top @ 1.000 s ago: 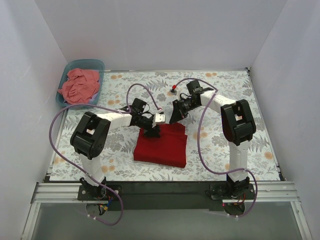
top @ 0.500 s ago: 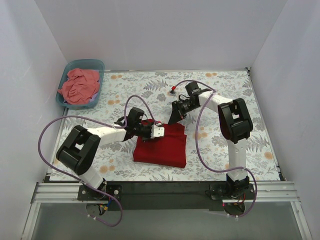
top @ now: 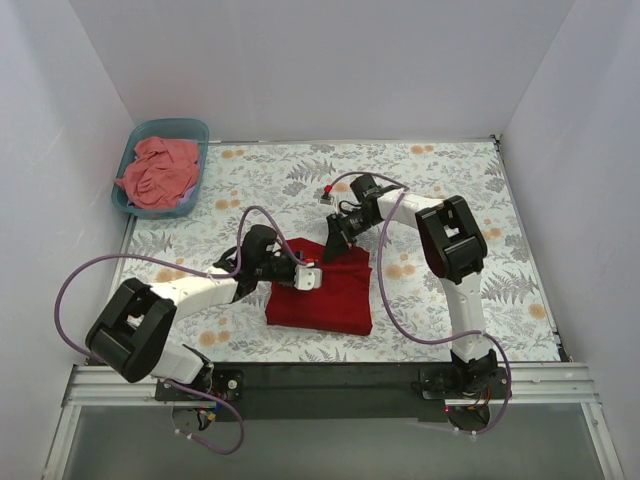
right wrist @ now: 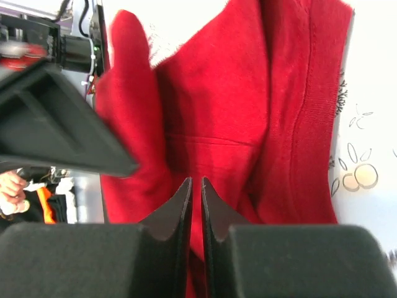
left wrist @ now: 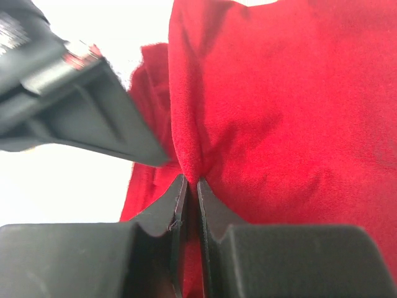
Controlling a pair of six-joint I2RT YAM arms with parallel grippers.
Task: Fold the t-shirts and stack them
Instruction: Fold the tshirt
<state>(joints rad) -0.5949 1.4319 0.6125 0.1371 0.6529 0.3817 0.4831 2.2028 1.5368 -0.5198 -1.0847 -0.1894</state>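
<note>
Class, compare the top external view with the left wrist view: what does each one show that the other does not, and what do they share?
Only the top external view shows the teal tub holding the salmon-pink t-shirt, the floral table, and the whole outline of the crimson t-shirt. Only the left wrist view shows the left tool shut on a raised ridge of red fabric, with the weave up close. Both views show the crimson t-shirt and the left tool at it.
</note>
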